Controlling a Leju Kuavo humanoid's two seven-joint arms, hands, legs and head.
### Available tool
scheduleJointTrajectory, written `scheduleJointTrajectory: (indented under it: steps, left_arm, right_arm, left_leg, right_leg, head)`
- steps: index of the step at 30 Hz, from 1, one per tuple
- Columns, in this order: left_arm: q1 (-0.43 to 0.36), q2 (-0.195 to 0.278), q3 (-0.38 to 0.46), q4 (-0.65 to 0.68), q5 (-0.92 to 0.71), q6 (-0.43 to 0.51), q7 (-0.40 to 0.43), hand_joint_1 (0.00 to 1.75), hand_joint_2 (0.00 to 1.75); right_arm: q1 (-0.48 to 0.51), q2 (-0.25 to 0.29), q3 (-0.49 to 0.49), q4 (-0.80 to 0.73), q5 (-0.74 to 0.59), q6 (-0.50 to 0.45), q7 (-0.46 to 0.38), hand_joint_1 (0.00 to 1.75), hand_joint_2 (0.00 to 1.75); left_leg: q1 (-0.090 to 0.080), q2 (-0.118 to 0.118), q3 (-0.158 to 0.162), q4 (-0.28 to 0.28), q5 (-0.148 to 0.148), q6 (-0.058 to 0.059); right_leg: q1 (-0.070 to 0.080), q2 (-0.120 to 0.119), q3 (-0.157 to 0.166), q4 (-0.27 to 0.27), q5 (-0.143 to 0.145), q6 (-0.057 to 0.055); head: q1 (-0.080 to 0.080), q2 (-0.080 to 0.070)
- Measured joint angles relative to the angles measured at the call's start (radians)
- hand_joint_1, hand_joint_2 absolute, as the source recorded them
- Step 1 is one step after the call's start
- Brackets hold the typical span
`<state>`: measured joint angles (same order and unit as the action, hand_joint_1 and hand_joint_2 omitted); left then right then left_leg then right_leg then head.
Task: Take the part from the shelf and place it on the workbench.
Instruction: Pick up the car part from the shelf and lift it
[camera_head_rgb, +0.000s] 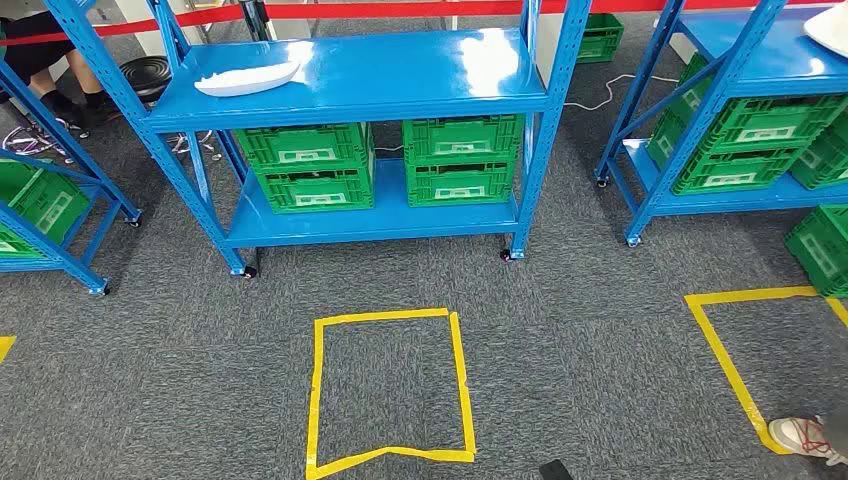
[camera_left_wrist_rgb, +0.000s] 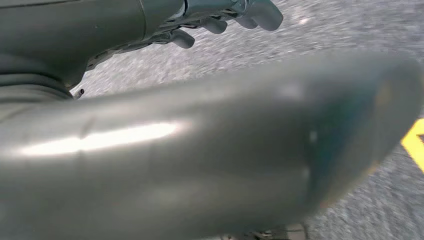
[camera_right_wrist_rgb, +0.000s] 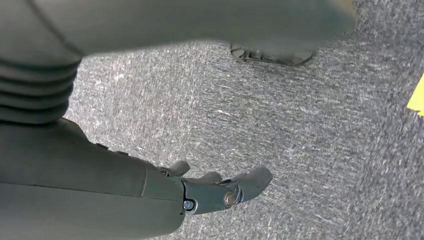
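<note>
We see the white part lying flat on the top board of the blue shelf, toward its left end. Green crates fill the lower board. On the grey carpet before the shelf lies a yellow tape square. Both arms hang over the carpet: the left hand and the right hand hold nothing, fingers loosely apart.
</note>
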<state>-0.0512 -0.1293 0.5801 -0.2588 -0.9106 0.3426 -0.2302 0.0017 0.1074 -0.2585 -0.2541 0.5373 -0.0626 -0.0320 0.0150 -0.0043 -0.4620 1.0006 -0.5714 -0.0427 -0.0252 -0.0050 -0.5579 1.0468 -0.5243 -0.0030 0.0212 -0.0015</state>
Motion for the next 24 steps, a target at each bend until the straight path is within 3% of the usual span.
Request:
scheduleJointTrajectory:
  steps: [6,11,24]
  left_arm:
    - [-0.072,-0.01,0.016,0.009,-0.124,-0.009,-0.103,0.0,0.0]
    - [-0.17,-0.018,-0.018,0.007,-0.234,-0.019,-0.215,0.0,0.0]
    - [-0.407,-0.063,-0.283,-0.063,-0.419,-0.02,-0.421,0.0,0.0]
  right_arm:
    - [-0.014,0.017,-0.022,0.015,0.071,-0.01,0.024,0.0,1.75]
    - [-0.023,0.023,-0.037,0.025,0.119,-0.014,0.04,0.0,1.75]
    - [-0.038,0.027,-0.077,0.045,0.204,-0.021,0.044,0.0,1.75]
  left_leg:
    - [0.0,0.0,0.0,0.0,0.0,0.0]
    - [0.0,0.0,0.001,0.001,0.001,0.0]
    - [-0.002,0.0,0.001,0.003,0.001,0.0]
  right_leg:
    - [0.0,0.0,0.0,0.0,0.0,0.0]
    - [0.0,0.001,0.0,0.0,0.001,0.001]
    - [0.0,0.003,0.0,0.0,0.003,0.004]
  head:
    - [0.0,0.0]
    - [0.0,0.0]
    - [0.0,0.0]
